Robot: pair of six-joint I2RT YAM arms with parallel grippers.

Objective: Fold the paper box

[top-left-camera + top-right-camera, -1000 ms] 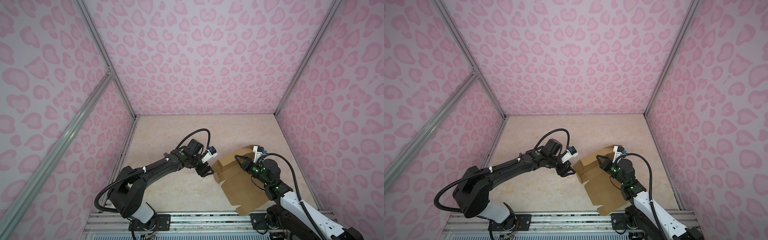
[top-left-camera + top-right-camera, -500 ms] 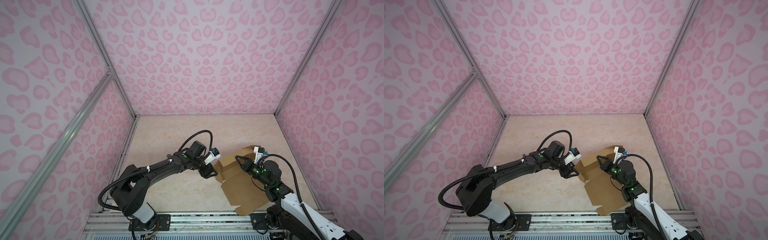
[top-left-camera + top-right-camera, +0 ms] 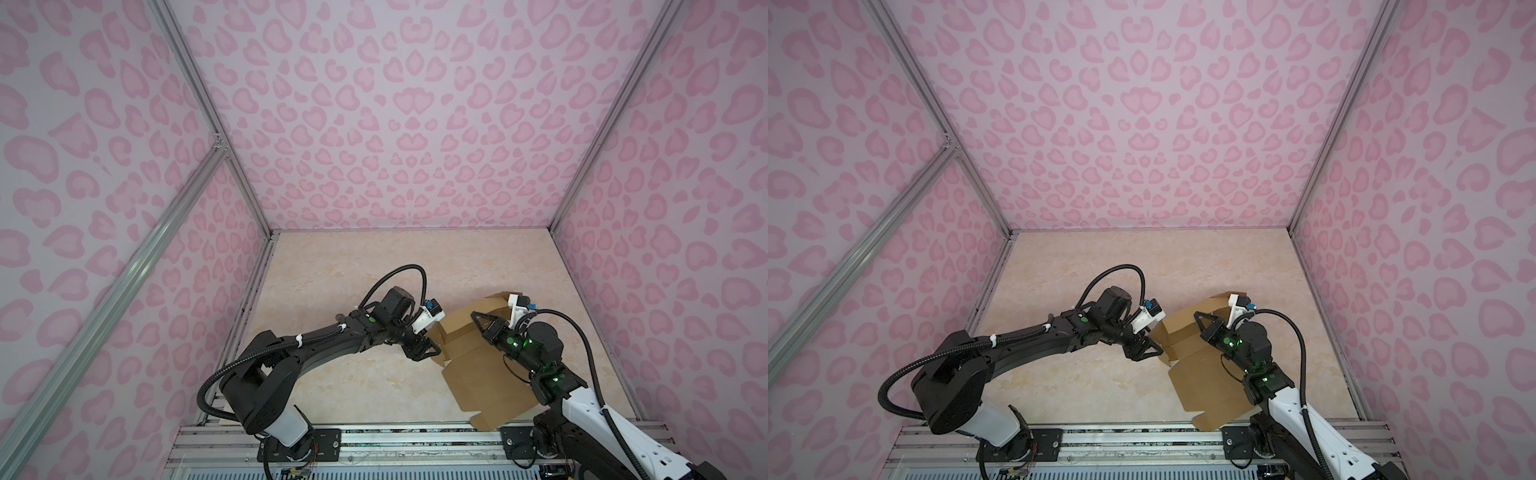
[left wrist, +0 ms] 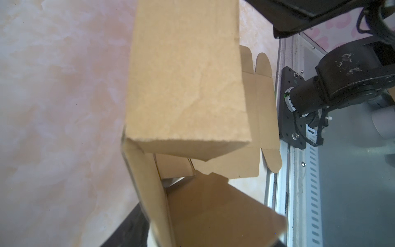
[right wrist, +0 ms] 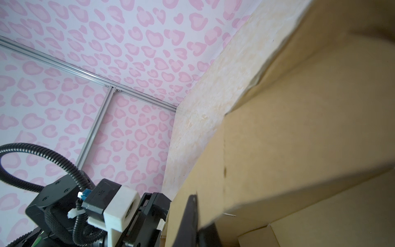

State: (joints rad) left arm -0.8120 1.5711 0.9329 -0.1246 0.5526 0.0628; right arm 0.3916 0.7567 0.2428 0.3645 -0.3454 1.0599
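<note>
At table [image 3: 353, 291] right, paper box [image 3: 478, 374], long axis near-to-far, tabs nearest

No word, number, brand or label can be read in any view. The paper box [image 3: 478, 374] shows only plain brown card, and the walls [image 3: 395, 124] carry only a pink heart-like pattern, no lettering
</note>
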